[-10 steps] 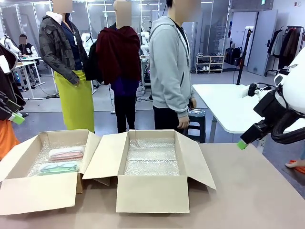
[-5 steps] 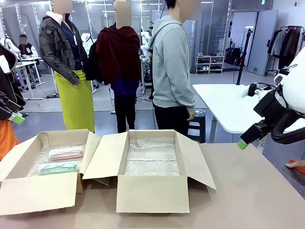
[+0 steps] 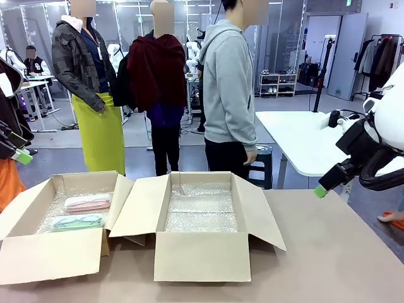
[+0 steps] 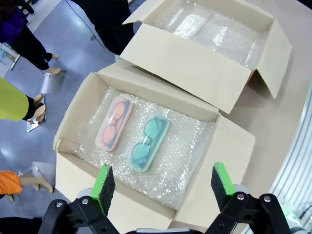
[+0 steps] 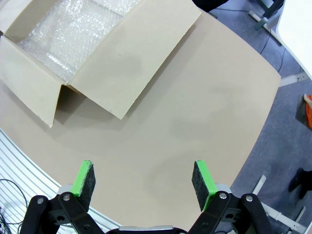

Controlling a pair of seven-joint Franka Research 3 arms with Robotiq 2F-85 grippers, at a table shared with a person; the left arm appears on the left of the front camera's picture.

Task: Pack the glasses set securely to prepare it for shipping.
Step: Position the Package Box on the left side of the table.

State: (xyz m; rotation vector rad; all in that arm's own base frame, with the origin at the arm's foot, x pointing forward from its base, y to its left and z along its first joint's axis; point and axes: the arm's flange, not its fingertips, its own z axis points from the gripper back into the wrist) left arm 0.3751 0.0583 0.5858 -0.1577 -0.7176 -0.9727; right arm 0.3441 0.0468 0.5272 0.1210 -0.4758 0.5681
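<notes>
Here, we take the left box as our landmark: an open cardboard box lined with bubble wrap, sitting on the brown table. Inside it we see both glasses cases lying flat on the wrap, side by side and just apart. The pink case lies nearer the box's far wall in the front view, and the green case lies nearer the wall on our side. In the front view we see them again, the pink case behind the green case. Through the clear lids we make out a pair of glasses in each.

Our left gripper hangs above this box, looking down into it at a slant, with its jaws spread wide and nothing between them. It touches neither case. One green pad shows over the box's near wall.

Just to the right of the left box, with flaps touching, stands the second box, also open and lined with wrap, holding nothing else that we can see.

Well to the right of both boxes, our right gripper hovers over bare table, jaws likewise apart and empty. In the front view we see one of its green tips at the table's far edge.

Beyond the table, behind the second box, a person in a grey hoodie stands side-on.
</notes>
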